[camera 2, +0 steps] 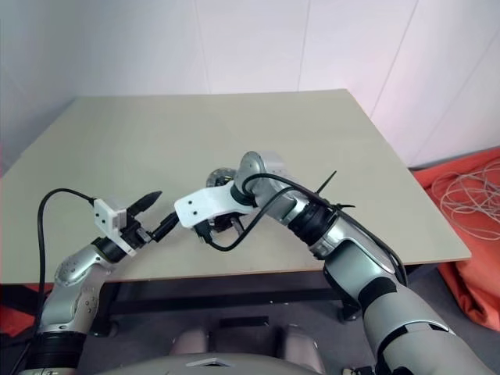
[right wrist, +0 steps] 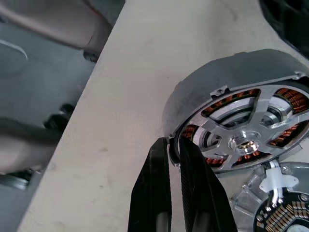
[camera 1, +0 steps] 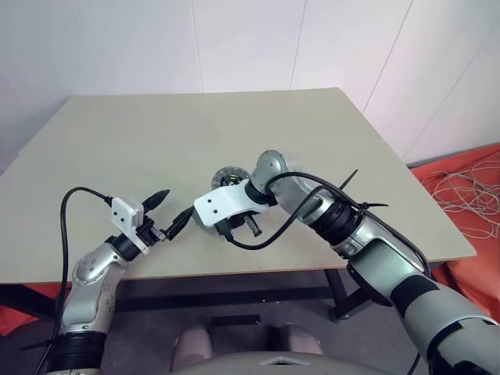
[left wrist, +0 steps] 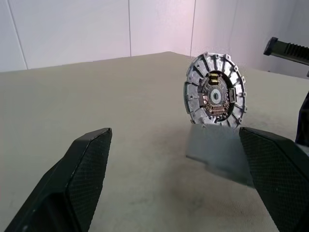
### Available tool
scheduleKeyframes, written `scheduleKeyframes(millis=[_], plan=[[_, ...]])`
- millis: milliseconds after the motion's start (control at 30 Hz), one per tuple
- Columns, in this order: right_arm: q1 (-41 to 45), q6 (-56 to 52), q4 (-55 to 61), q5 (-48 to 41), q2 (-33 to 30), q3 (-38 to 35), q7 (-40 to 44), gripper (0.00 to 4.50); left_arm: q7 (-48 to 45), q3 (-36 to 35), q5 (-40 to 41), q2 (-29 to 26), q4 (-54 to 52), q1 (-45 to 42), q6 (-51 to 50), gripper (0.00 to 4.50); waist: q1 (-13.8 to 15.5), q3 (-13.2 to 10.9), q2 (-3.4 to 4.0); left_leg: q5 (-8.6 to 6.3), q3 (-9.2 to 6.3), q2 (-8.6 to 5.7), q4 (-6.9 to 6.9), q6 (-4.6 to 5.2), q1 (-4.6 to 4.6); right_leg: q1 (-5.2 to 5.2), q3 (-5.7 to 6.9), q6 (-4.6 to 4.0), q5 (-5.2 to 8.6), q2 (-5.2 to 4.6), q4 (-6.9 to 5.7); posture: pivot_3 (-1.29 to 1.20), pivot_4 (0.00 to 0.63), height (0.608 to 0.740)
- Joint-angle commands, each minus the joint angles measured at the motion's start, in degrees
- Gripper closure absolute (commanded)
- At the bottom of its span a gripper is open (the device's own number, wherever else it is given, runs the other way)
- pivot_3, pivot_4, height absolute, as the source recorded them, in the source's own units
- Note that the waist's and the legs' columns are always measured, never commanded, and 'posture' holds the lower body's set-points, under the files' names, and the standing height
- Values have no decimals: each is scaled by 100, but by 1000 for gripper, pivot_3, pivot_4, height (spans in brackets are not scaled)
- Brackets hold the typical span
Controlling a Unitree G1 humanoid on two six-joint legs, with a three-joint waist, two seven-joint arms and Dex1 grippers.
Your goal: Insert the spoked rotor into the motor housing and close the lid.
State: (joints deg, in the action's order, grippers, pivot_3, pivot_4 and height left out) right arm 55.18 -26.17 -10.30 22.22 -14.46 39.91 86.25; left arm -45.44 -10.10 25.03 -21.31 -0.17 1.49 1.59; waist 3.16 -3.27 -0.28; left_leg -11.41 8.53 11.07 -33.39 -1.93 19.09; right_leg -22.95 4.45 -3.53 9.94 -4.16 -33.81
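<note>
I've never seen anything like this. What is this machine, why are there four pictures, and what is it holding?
It is a humanoid robot with two arms, each ending in a two-fingered claw. Two pictures look down from its head over a table; two come from wrist cameras. The left claw is open and empty. The right claw pinches the rim of the motor housing, a round body with copper windings; the spoked rotor sits inside. The ribbed lid stands upright beside it.
</note>
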Motion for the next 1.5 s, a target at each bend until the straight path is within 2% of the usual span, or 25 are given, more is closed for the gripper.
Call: scheduleKeyframes(millis=[33, 167, 333, 533, 933, 1100, 1267, 1500], plan=[[206, -554, 345, 7, -90, -150, -92, 4489, -10, -16, -6, -10, -29, -145, 140, 0, 19, 0, 0, 1, 0, 0, 0, -1, 0, -2, 0, 0, 0, 0, 0, 0, 0, 740], [248, -670, 285, 128, -202, -45, -342, 4489, -31, -5, -11, -10, 46, -204, 168, 0, 60, -1, 1, 2, 1, 1, 1, -3, -1, -3, 0, 0, 0, 0, 0, 0, 0, 740], [438, -91, -109, 335, -368, 21, -888, 4489, -40, 19, -10, -7, 111, -258, 195, 0, 75, -2, 1, 2, 2, 2, 3, -4, 1, -10, 0, 0, 0, 0, 0, 0, 0, 740], [565, -14, 176, 217, -373, -58, -907, 4489, -59, 42, -24, 8, 195, -327, 222, 0, 77, -3, 2, 2, 2, 3, 7, -4, 2, -13, 0, -1, 0, 1, -1, 0, 0, 740], [349, 1114, 676, 765, -1177, 422, -602, 4489, -98, 61, -38, 13, 279, -372, 244, 0, 78, -5, -1, 2, 4, 0, 6, -4, 5, -11, -1, 0, 0, 0, -2, 0, 0, 740], [217, 1132, 503, 940, -1066, 536, -658, 4489, -95, 54, -45, 16, 292, -380, 249, 0, 74, -5, -1, 2, 4, 2, 6, -4, 5, -13, -1, -1, 0, 0, -2, 0, 0, 740], [91, 543, 173, 856, -624, 513, -579, 4489, -80, 47, -51, 20, 278, -351, 250, 0, 73, -5, 0, 2, 4, 3, 6, -4, 3, -12, -1, -2, -1, 0, -3, 0, 0, 740], [123, 212, -137, 847, -328, 422, -736, 4489, -79, 42, -59, 17, 276, -338, 248, 0, 90, -6, 0, 2, 2, -1, 2, -4, 0, -5, -1, -2, -1, -1, -3, 0, 0, 740]])
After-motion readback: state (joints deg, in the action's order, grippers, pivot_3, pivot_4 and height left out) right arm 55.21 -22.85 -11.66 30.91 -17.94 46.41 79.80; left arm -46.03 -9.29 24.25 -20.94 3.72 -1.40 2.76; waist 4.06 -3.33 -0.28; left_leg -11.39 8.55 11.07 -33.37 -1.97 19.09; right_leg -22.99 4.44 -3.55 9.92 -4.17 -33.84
